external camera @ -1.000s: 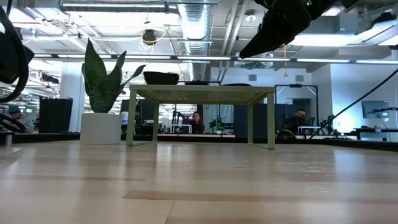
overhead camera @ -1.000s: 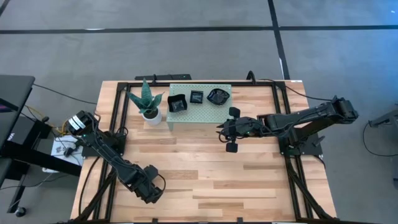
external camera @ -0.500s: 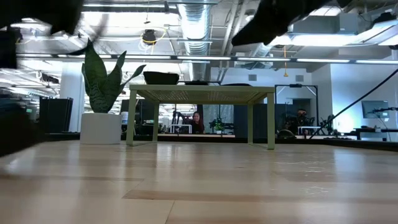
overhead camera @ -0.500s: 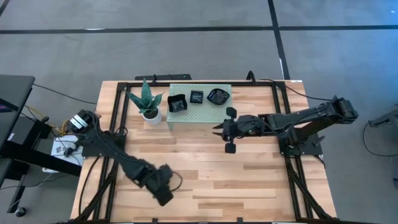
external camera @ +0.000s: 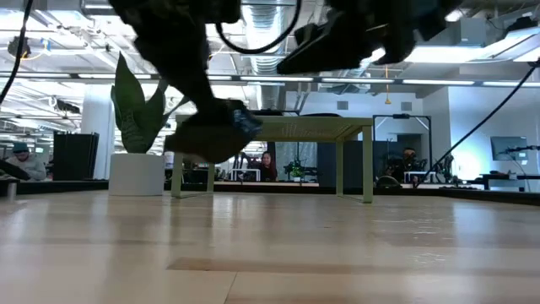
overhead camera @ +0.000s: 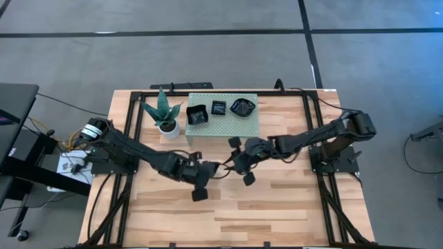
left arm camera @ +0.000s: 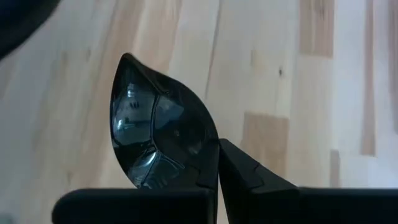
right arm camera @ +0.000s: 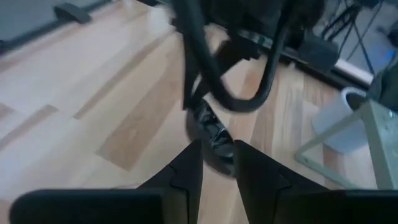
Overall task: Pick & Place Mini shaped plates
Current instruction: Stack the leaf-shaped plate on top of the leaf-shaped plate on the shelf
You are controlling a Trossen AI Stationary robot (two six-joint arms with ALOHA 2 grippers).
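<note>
Left gripper: over the middle of the table, clamped on the rim of a glossy black mini plate, held off the wood.
Right gripper: just beside the left one, fingers parted with a narrow gap, pointing at that plate.
Other plates: three on the pale green perforated stand.
Potted plant: beside the stand.

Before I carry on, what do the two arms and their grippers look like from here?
Both arms are dark, near-black, jointed links with black cables looping alongside. The left arm has a pale, silvery part at its base; the right arm is dark throughout. The left gripper and the right gripper each end in two flat, angular black fingers. No markings show.
</note>
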